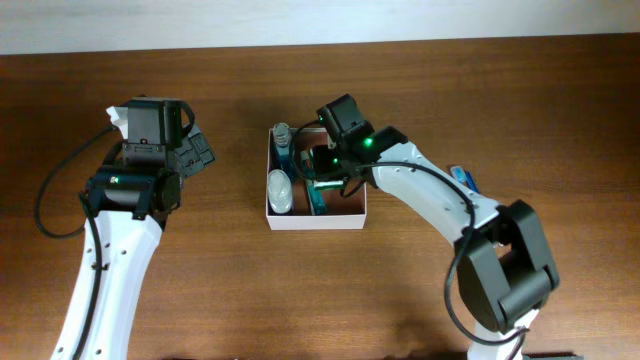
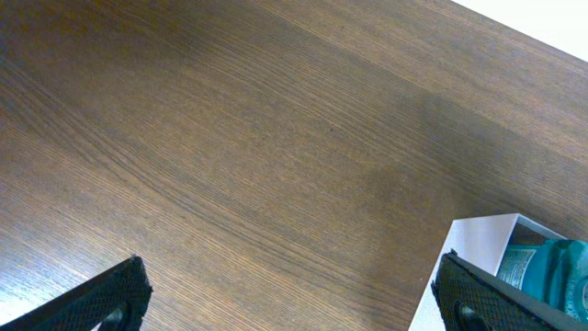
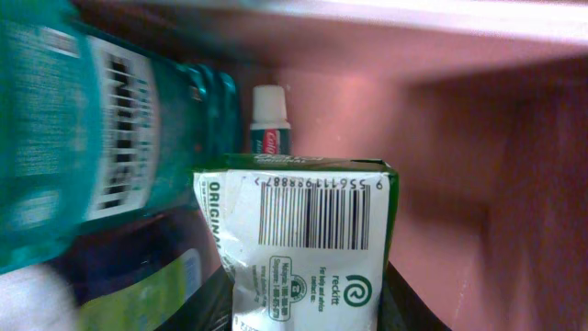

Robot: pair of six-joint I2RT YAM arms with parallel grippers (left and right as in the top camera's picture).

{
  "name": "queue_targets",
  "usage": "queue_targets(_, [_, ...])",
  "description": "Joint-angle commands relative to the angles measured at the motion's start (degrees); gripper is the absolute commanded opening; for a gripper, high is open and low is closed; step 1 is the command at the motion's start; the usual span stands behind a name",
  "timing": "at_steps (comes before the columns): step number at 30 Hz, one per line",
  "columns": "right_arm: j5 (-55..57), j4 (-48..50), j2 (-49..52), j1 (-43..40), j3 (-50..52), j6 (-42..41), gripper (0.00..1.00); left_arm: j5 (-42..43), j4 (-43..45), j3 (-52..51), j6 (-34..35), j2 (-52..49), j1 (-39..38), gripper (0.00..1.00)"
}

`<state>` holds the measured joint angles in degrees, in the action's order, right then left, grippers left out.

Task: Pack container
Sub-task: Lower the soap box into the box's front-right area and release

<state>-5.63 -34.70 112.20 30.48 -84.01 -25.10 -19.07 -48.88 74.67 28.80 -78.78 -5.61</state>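
A green-and-white barcoded packet (image 3: 303, 239) is clamped in the jaws of the right gripper (image 1: 325, 172), its long axis running straight out from them, with a teal bottle (image 3: 83, 138) close on one side, a white-capped toothpaste tube (image 3: 270, 124) beyond it and bare reddish wall on the other. The packet is thus held down inside the container (image 1: 340, 222), at the middle of the table (image 1: 450, 80), with the right arm bent in over it, so only release seems called for. The left gripper (image 2: 289, 276) is held wide open and empty over bare wood to the container's left

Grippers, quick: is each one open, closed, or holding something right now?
Left gripper: open, holding nothing.
Right gripper: closed on a packet, down inside the container.
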Motion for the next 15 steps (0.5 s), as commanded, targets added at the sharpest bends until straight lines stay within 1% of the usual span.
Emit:
queue_targets(1, [-0.31, 0.55, 1.97, 0.37, -0.52, -0.92, 0.34, 0.02, -0.04, 0.46, 0.31, -0.28, 0.15, 0.99])
queue_targets(7, [-0.24, 0.74, 3.65, 0.37, -0.48, -0.90, 0.34, 0.02, -0.04, 0.46, 0.31, -0.28, 0.15, 0.99])
queue_targets(10, [-0.13, 0.74, 3.67, 0.37, -0.48, -0.90, 0.36, 0.02, -0.04, 0.46, 0.31, -0.28, 0.15, 0.99])
queue_targets(13, [-0.15, 0.72, 3.67, 0.37, -0.48, -0.90, 0.51, 0.02, -0.04, 0.46, 0.31, -0.28, 0.15, 0.99])
queue_targets(15, [-0.33, 0.76, 3.67, 0.37, -0.50, -0.90, 0.57, 0.02, -0.04, 0.46, 0.31, -0.28, 0.15, 0.99])
